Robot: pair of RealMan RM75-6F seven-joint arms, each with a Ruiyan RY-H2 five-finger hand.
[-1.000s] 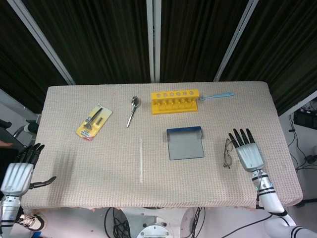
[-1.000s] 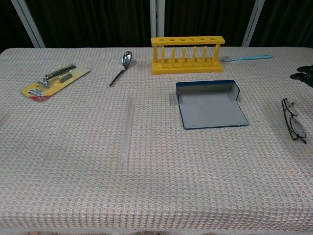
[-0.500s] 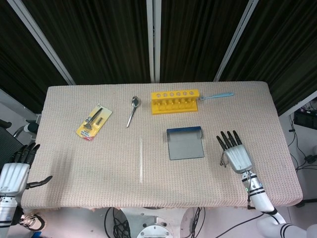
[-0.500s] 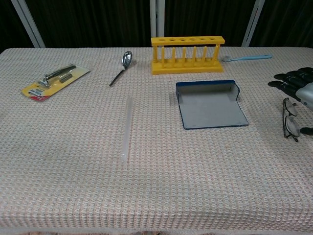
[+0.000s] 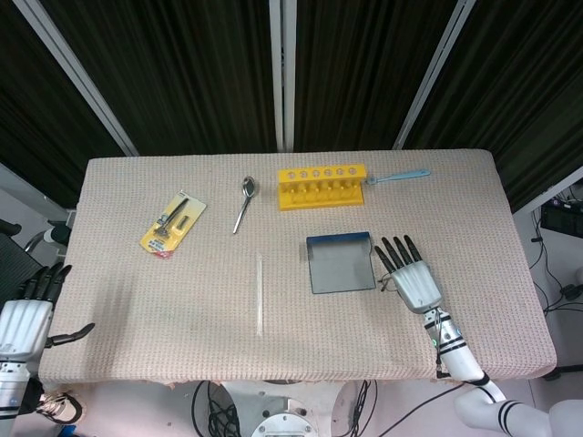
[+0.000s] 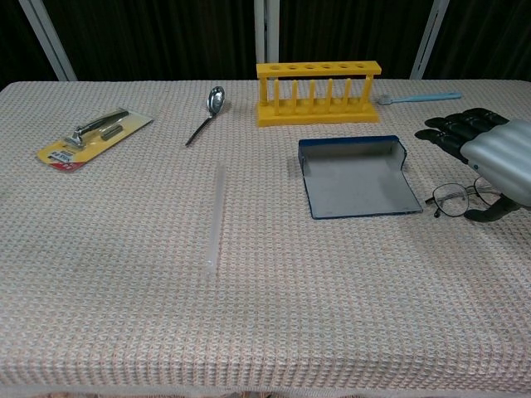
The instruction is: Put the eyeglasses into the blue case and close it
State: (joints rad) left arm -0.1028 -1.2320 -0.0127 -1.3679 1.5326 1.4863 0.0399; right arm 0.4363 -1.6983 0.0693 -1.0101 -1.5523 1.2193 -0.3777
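Woven-cloth table (image 6: 124,274), dark curtains behind. Eyeglasses (image 6: 455,199) just right of open blue case (image 6: 357,178), under right robot hand (image 6: 491,162); fingers spread flat, grip on them not discernible. Left robot hand (image 5: 25,320) idle, open. Risk: frames snagging on case rim.

The open case (image 6: 358,177) lies on the table (image 6: 274,323). Behind it stands the test tube rack (image 6: 319,92), with a toothbrush (image 6: 418,98) to the rack's right and a spoon (image 6: 206,113) to its left. The packaged razor (image 6: 93,136) lies far left of the case, a glass tube (image 6: 215,219) nearer on the left, and the eyeglasses (image 6: 459,198) just right, under the right hand (image 6: 491,162).
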